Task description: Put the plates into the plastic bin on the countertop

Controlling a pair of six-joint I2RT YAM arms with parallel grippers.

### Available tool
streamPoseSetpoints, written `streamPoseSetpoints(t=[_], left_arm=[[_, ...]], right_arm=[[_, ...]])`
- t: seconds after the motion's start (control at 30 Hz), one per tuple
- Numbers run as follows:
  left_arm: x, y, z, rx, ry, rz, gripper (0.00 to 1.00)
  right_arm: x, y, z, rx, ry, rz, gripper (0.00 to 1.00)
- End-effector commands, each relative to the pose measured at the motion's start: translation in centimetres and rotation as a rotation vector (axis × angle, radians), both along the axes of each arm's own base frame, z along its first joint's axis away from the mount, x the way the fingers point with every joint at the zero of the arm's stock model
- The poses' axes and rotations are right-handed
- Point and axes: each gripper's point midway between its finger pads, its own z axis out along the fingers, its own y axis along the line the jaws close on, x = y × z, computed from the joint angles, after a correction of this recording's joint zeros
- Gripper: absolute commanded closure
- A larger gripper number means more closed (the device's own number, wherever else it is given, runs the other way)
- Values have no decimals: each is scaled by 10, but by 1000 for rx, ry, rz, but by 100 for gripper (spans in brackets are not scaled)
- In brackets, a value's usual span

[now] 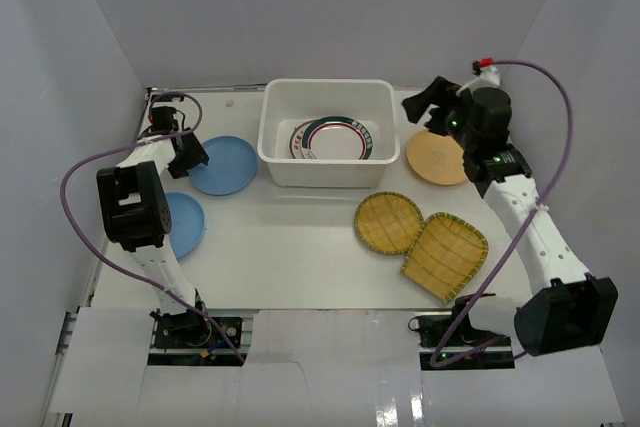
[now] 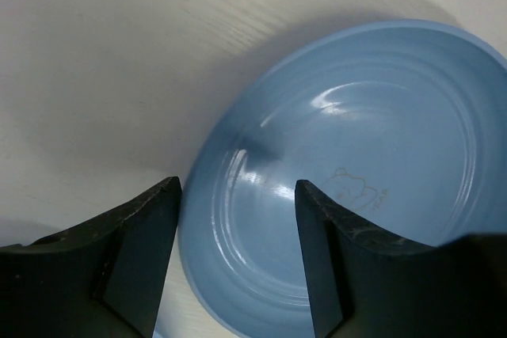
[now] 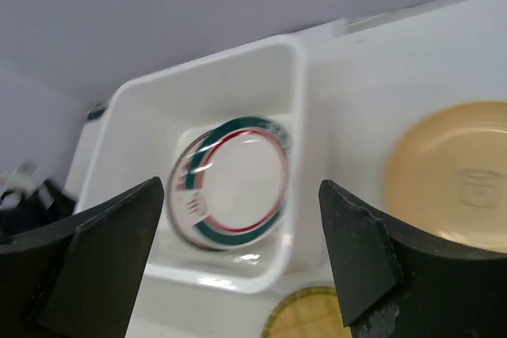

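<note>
Closely under left tool (image 2: 238,187), blue plate (image 2: 356,172)

The left arm (image 1: 165,267) and right arm (image 1: 530,222) are built alike: slim white links joined by chunky matte-black housings. A looping purple cable (image 1: 63,190) trails along each, and the right one meets a small red plug (image 1: 488,61). Tiny green lights (image 1: 452,125) glow near the right wrist. The black wedge-shaped fingers (image 2: 131,259) look dull and faintly scuffed.

Your left arm (image 1: 132,209) hides part of the blue plate (image 1: 190,227) by the worktop's (image 1: 290,252) left edge; the lower plate (image 1: 297,139) in the bin (image 1: 272,155) barely shows.
</note>
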Motion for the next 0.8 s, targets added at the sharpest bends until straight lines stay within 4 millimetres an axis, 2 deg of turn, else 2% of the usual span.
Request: streamPoseSetpoints(t=[0.0,0.07,0.1,0.13,0.2,0.23,0.27,0.33,0.4,0.43,0.5,0.53,0.6,0.63,0.67,0.73,0.77], left_arm=[[9,-15,9,-64,-59,-49,33],[9,-15,4,-74,-51,-39,37],[8,-16,-1,-79,-41,-33,40],[7,-16,-5,-82,-33,-24,43],[5,-12,-12,-79,-16,19,57],[4,-11,-13,-80,-11,28,64],[4,-11,-14,-83,-10,38,79],[5,-8,-11,-73,-12,56,97],[4,-5,-4,-88,-23,93,100],[6,-1,12,-93,-65,115,100],[4,-1,27,-135,-131,169,100],[0,-1,46,-154,-184,203,100],[2,1,76,-170,-290,219,100],[1,2,92,-171,-336,226,100],[-3,5,128,-170,-431,240,100],[-9,7,168,-168,-536,250,100],[-18,6,211,-163,-642,240,100]], right_arm=[[2,-116,-68,29,104,-386,15],[-12,-154,-86,80,134,-503,15],[-23,-169,-119,86,201,-558,15],[-25,-194,-122,107,176,-627,15],[-35,-211,-145,125,218,-699,15],[-36,-220,-149,123,224,-731,15],[-35,-227,-160,108,252,-764,15],[-32,-238,-181,77,310,-799,14],[-29,-243,-194,47,351,-811,13],[-25,-245,-210,40,397,-816,13],[-16,-243,-223,45,428,-791,12],[-6,-236,-235,64,468,-742,11],[5,-229,-244,80,495,-698,11],[7,-227,-258,84,530,-686,11],[16,-224,-257,97,515,-661,12],[20,-221,-275,106,568,-643,16],[26,-219,-275,117,566,-628,18]])
